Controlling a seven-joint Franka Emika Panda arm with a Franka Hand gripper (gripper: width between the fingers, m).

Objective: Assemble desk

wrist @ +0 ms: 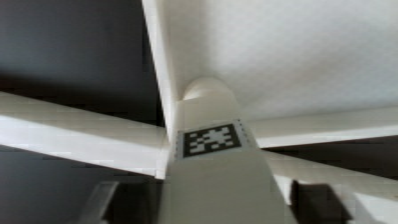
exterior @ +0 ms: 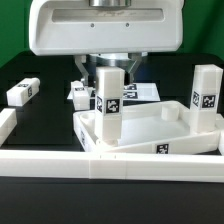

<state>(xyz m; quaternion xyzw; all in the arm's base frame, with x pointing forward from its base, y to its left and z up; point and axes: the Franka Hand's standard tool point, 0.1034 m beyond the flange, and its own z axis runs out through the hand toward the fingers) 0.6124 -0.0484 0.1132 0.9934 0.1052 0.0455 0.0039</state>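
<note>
Black table (exterior: 45, 125) is carrying the desk parts, and a long white border rail (exterior: 50, 162) is lying along its near edge. The exterior view is showing what the wrist camera is missing: the tray-like tabletop (exterior: 140, 140) sitting toward the exterior view's right, a lying leg (exterior: 22, 92) at its left, and a right leg (exterior: 205, 95) standing upright. The wrist view is showing the gripper (wrist: 217, 200) straddling the upright middle leg (wrist: 214, 110) at the tabletop's rim. Whether its fingers are pressing it, I cannot tell. Black-and-white square tags are serving as labels.
</note>
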